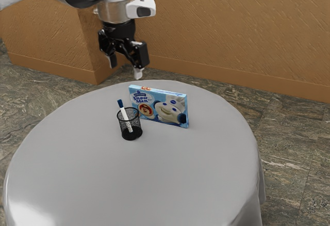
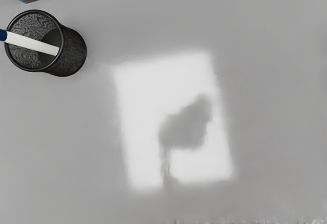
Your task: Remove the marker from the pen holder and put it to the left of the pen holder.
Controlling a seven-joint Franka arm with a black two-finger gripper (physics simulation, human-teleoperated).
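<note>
- And the gripper (image 1: 125,69) hangs high, jaws spread, nothing between them!
- The marker (image 1: 124,113) sits in the pen holder (image 1: 131,134), well below the jaws and off to the snack box's (image 1: 159,107) side of the hand; the coming move looks like across, then down.
- It leans, long axis steep, blue cap up past the rim toward the exterior view's left, white end down inside.

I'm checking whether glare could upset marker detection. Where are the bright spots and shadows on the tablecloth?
Exterior view: white glare on the tablecloth at the lower left; wrist view: a bright, soft-edged patch with a dark, blurry shadow inside, the pen holder and marker outside it.
</note>
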